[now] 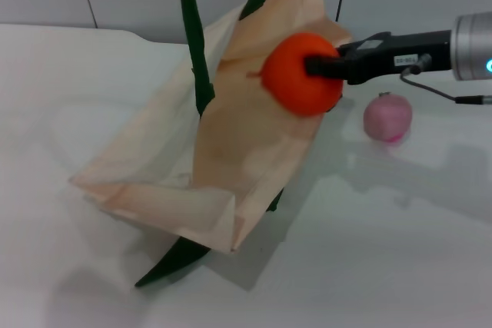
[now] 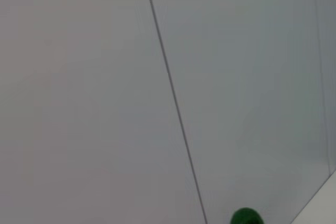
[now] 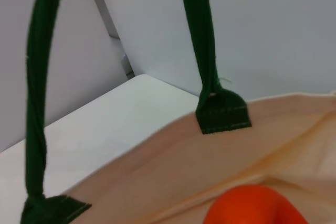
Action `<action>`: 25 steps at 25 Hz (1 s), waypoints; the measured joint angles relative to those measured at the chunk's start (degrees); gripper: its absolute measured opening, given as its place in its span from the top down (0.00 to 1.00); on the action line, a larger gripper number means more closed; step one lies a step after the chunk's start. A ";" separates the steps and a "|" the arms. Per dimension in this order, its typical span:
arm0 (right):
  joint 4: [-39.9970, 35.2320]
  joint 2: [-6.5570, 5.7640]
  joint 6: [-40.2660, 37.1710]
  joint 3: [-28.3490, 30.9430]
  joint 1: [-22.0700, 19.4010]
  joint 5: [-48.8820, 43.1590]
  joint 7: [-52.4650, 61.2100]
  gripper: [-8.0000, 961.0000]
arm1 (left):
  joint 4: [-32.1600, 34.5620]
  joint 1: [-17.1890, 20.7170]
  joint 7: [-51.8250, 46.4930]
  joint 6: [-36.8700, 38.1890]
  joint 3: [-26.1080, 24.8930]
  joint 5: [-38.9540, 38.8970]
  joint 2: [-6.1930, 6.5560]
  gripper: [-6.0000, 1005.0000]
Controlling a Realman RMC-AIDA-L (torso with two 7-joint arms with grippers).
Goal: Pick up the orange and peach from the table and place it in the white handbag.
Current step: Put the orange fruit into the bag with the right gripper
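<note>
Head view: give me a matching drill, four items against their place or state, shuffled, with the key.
Items:
1. orange
2. peach
3. white handbag
4. green handle

Place or state:
A. resting on the table, to the right of the bag
B. held in the right tool above the bag
C. rising up out of view
D. held up by its handle, mouth open

Pairs: 1-B, 2-A, 3-D, 4-C

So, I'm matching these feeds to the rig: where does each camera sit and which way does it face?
Head: high, facing forward and down; right gripper holds the orange over the white handbag; peach beside.
Left wrist: faces wall; green handle only.
Right wrist: above bag.
Shared: orange, bag.
</note>
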 joint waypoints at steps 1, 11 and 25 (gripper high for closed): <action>0.95 0.02 -0.48 0.00 0.57 0.16 -0.40 0.76 | 0.00 0.00 0.00 0.00 0.00 0.00 0.00 0.87; 7.03 0.23 -4.82 -0.48 4.74 0.51 -2.39 0.85 | 0.52 -0.84 -0.23 0.30 0.84 -1.34 0.00 0.88; 8.80 -0.35 -5.24 -0.73 6.10 1.18 -2.79 0.92 | 0.59 -1.15 -0.67 0.34 1.29 -1.05 0.00 0.87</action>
